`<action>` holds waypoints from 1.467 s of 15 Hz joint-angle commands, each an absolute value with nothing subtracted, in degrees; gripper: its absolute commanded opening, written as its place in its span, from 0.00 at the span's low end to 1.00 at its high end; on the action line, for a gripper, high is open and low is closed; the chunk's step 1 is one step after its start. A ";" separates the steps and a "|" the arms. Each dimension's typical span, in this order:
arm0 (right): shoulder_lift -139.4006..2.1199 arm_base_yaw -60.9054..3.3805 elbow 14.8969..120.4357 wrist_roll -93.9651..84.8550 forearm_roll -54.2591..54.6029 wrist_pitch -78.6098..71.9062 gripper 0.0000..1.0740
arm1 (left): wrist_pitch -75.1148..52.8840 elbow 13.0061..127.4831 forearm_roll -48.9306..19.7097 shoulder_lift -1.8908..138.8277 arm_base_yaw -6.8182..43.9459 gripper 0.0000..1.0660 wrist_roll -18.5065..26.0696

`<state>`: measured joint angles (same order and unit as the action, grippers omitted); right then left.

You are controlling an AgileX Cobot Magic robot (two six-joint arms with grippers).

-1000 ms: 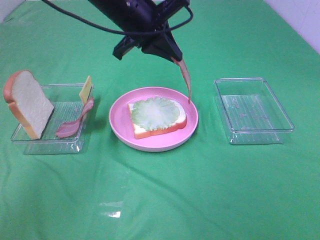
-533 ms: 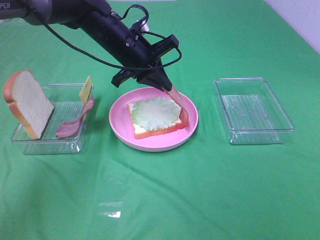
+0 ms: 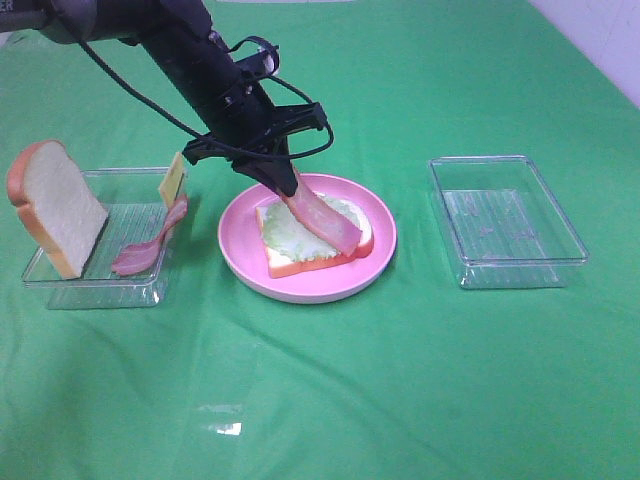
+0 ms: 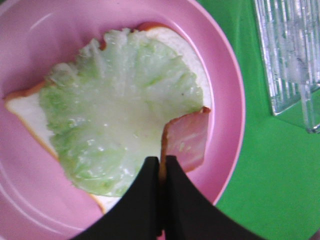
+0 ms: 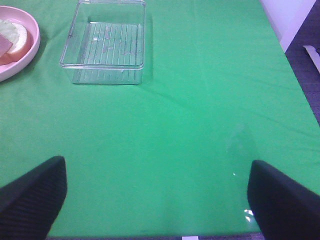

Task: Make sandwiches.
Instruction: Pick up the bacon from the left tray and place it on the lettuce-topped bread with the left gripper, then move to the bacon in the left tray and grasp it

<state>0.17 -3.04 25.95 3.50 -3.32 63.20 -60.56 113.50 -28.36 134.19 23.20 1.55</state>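
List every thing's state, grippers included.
left gripper: shut on bacon strip
bacon strip: one end held, rest across lettuce
lettuce: flat on bottom bread
bottom bread: flat on pink plate
spare bread: propped upright in left tray
cheese square: upright in left tray
spare bacon: slumped in left tray
right tray: empty
right gripper: open

Work surface: a green cloth [image 3: 420, 380], matte, covering everything in view, with shallow creases running across it. Light reflects as one small bright glare patch [image 3: 228, 428] near the front. A pale surface [image 3: 608, 40] shows past the far right corner. Dark floor [image 5: 306, 80] lies beyond the cloth's right edge.
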 commanded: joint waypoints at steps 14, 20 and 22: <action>1.72 -2.75 25.84 2.92 -3.50 63.08 0.89 | -65.89 121.64 -22.98 134.07 23.78 0.96 -2.64; 1.72 -2.75 25.84 2.92 -3.55 63.08 0.89 | -75.52 135.96 -15.41 129.55 23.89 0.95 -14.73; 1.72 -2.75 25.84 2.92 -3.50 63.08 0.89 | -75.52 131.38 -12.03 126.34 24.01 0.92 -16.04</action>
<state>0.17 -3.04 25.95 3.50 -3.32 63.20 -69.16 131.78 -12.78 126.74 23.61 -15.36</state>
